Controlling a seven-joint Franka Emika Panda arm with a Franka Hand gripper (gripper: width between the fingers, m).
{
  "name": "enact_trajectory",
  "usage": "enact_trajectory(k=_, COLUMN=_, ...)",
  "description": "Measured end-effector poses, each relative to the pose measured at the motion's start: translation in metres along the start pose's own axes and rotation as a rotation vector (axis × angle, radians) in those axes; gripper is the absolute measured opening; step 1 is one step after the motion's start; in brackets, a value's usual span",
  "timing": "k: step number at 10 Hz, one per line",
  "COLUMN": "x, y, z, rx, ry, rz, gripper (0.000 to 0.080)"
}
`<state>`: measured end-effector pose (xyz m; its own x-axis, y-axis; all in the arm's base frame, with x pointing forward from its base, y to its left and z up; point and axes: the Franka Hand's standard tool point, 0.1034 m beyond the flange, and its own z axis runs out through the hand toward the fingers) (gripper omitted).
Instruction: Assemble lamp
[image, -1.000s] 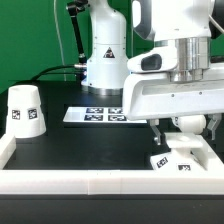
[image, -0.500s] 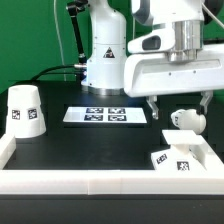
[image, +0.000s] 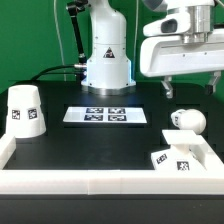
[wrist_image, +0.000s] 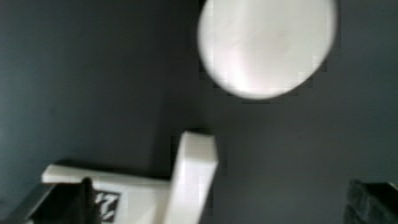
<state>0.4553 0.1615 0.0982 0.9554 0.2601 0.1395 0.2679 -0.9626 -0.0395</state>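
Note:
The round white bulb (image: 185, 120) lies on its side just behind the flat square base (image: 180, 158), at the exterior view's front right. I cannot tell if they are joined. My gripper (image: 191, 89) hangs open and empty above the bulb. The tapered shade (image: 25, 110) stands alone at the exterior view's left. In the wrist view the bulb (wrist_image: 267, 45) is a white oval close below the gripper (wrist_image: 217, 205). The tagged base (wrist_image: 134, 190) shows beside one dark finger (wrist_image: 63, 200).
The marker board (image: 105, 115) lies flat in the middle of the black table. A low white wall (image: 90, 182) runs along the table's front and sides. The robot's white pedestal (image: 107, 60) stands behind the marker board.
My gripper has risen from around the base's top to higher up, open. The bulb has stayed in place; the base has moved a little.

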Motion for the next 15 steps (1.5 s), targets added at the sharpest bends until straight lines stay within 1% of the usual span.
enact_trajectory(k=1, x=-0.002, y=-0.007, z=0.003, rx=-0.002, ry=-0.007, rz=-0.064, gripper=0.0699)
enact_trajectory(k=2, x=-0.002, y=-0.007, z=0.007, rx=0.001, ry=-0.016, rz=-0.103, gripper=0.0699)
enact_trajectory(k=5, x=-0.003, y=-0.007, z=0.009, rx=0.002, ry=-0.019, rz=-0.101, gripper=0.0699)
enact_trajectory(k=6, x=-0.005, y=-0.006, z=0.014, rx=0.004, ry=-0.021, rz=-0.114, gripper=0.0699)
enact_trajectory(k=8, x=-0.011, y=-0.015, z=0.03, rx=0.013, ry=-0.034, rz=-0.129, gripper=0.0699)
enact_trajectory(k=10, x=-0.016, y=-0.01, z=0.039, rx=0.015, ry=-0.049, rz=-0.146, gripper=0.0699)
enact_trajectory(k=12, x=-0.016, y=-0.012, z=0.039, rx=0.015, ry=-0.056, rz=-0.15, gripper=0.0699)
enact_trajectory(k=13, x=-0.024, y=-0.012, z=0.039, rx=0.013, ry=-0.17, rz=-0.151, gripper=0.0699)
enact_trajectory(k=14, x=-0.021, y=-0.013, z=0.037, rx=0.013, ry=-0.235, rz=-0.152, gripper=0.0699)
enact_trajectory(k=15, x=-0.017, y=-0.012, z=0.038, rx=0.012, ry=-0.257, rz=-0.141, gripper=0.0699)
